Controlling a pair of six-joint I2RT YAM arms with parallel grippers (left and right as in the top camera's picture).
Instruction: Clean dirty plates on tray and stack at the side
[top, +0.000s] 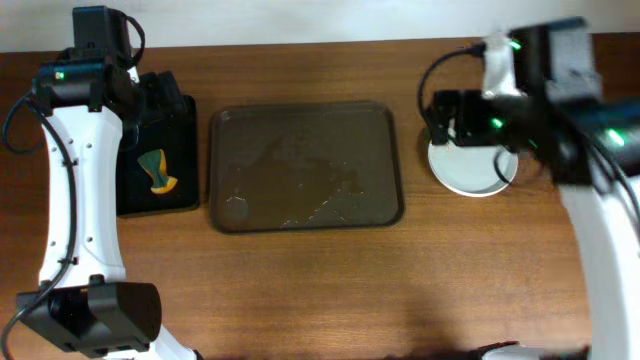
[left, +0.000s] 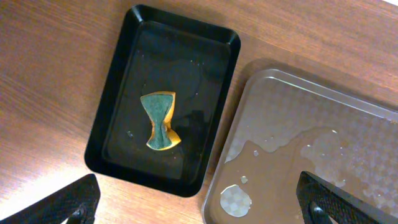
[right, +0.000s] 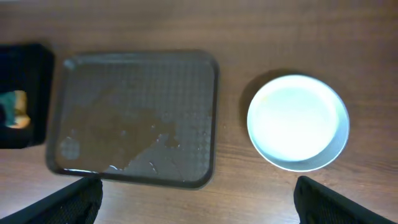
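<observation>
The plates (right: 297, 122) sit in a stack on the bench (top: 300, 290) just off the right short side of the tray (top: 300, 130), not touching it. The top plate is white and looks clean, and a pale blue-green rim shows beneath it. The tray holds only shallow pools of water. Off its left short side, close by, lies a black tray (left: 124, 74) with a green-and-yellow sponge (left: 159, 121) resting in its middle. The right tool (right: 199, 205) hangs above the plates with fingers spread wide and nothing held. The left tool (left: 199, 208) hovers over the black tray, likewise spread apart.
</observation>
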